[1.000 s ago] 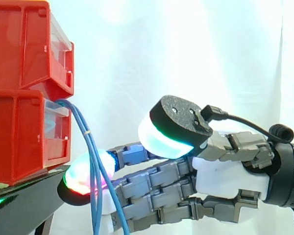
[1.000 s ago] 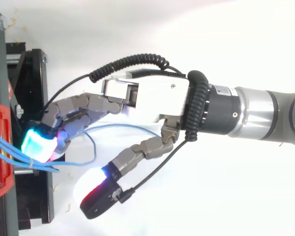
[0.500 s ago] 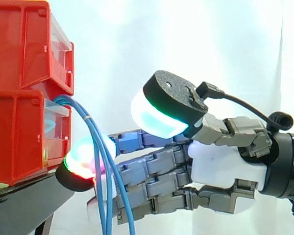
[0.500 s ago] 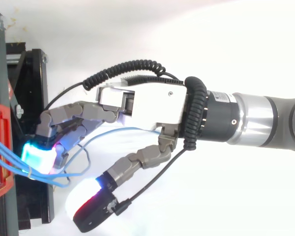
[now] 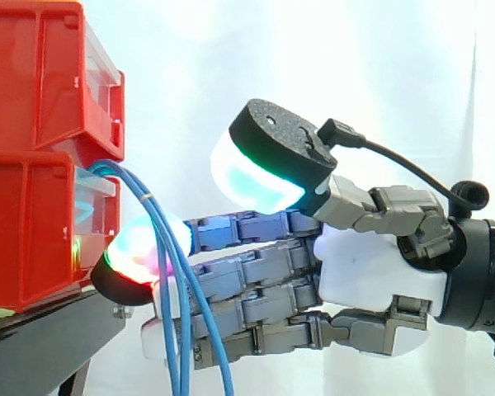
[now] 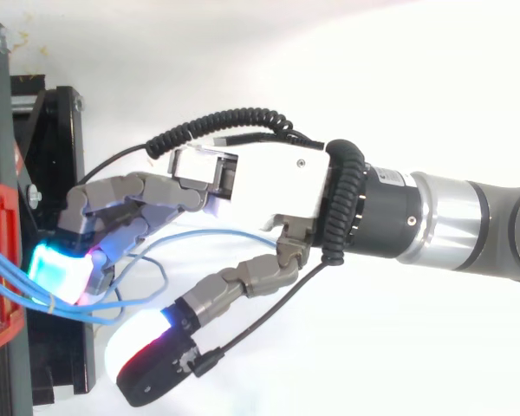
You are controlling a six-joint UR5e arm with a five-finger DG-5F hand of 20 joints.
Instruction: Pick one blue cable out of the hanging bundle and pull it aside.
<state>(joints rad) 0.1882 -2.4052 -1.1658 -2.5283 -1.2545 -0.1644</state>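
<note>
**Robot hand lay against blue cables that hung from red bins.**
Fingers were partly curled among the strands, thumb spread wide, nothing pinched; a sideways pull risked dragging several cables together, or the chosen one sliding off the pads.

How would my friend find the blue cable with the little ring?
Look at the stacked red bins at the side view's left. A bundle of blue cables spills from the lower bin, hanging past the hand's glowing fingertips. Only one cable wears a small pale ring near its top.
</note>
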